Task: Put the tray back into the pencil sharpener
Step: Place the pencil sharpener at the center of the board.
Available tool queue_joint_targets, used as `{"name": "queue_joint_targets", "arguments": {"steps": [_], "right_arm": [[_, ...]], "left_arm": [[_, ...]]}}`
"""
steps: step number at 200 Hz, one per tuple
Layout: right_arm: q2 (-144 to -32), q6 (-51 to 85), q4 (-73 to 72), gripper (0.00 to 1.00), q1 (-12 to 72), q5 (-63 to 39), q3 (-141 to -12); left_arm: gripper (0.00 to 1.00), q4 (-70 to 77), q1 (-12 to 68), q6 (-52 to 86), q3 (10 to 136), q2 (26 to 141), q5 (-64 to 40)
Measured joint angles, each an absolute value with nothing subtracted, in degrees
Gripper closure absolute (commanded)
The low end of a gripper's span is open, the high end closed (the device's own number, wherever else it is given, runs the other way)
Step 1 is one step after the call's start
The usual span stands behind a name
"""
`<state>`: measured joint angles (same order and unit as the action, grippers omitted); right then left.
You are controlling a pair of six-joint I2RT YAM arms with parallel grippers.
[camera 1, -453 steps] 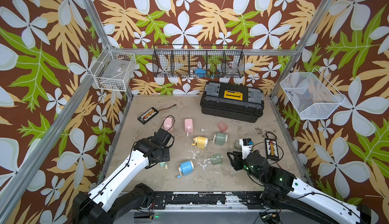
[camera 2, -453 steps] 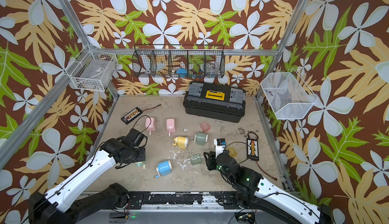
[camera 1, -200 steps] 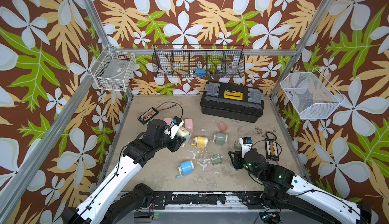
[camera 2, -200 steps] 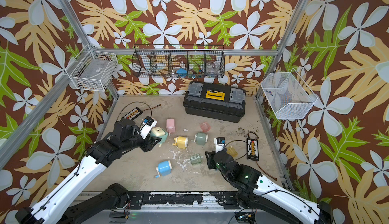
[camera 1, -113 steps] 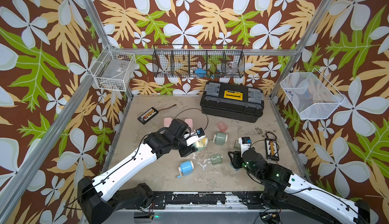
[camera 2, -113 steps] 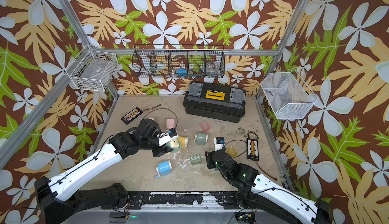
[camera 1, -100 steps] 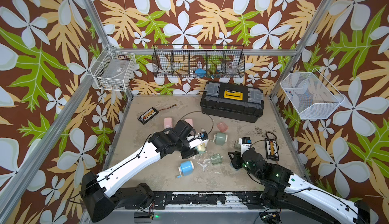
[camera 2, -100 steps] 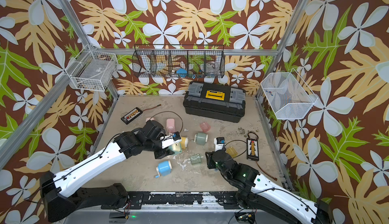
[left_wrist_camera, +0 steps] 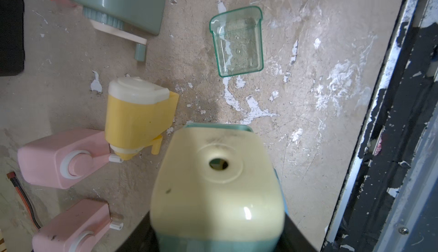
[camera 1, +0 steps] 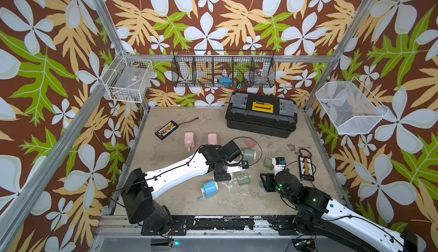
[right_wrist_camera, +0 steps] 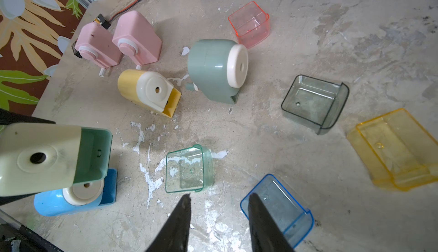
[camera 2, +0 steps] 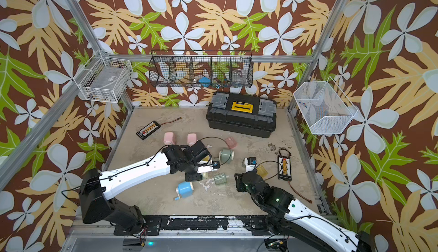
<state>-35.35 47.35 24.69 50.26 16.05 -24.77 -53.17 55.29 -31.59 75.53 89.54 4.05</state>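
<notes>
The left gripper (left_wrist_camera: 219, 217) squeezes a cream and mint-green plastic pencil sharpener (left_wrist_camera: 218, 179) and holds it up off the sandy-coloured table (right_wrist_camera: 308, 37). The sharpener's green end is open and empty. The see-through green plastic tray (right_wrist_camera: 188, 169) lies on the table with its open side up. In both top views the tray sits between the two grippers, near the held sharpener but not touching it (camera 1: 243, 179) (camera 2: 220, 178). The right gripper (right_wrist_camera: 219, 198) hangs well above the table with its two black fingers apart and nothing between them. It is close to the green tray. A see-through blue tray (right_wrist_camera: 279, 205) lies just beside one of its fingers. A round blue pencil sharpener (right_wrist_camera: 59, 201) lies on the table under the held one.
</notes>
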Motion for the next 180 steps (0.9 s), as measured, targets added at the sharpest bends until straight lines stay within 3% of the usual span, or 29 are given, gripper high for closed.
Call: {"name": "queue_joint_targets", "arguments": {"steps": [114,180], "right_arm": [[-32.45,48.14,27.38,0.59,50.22,16.29,-23.81],[-30.81,49.47,27.94,0.59,50.22,16.05,-22.94]], "left_arm": [[1.00,-53.67,55.33,-29.63,77.87,101.23,2.96],[0.76,-52.47,55.33,-29.69,77.17,104.18,2.50]]}}
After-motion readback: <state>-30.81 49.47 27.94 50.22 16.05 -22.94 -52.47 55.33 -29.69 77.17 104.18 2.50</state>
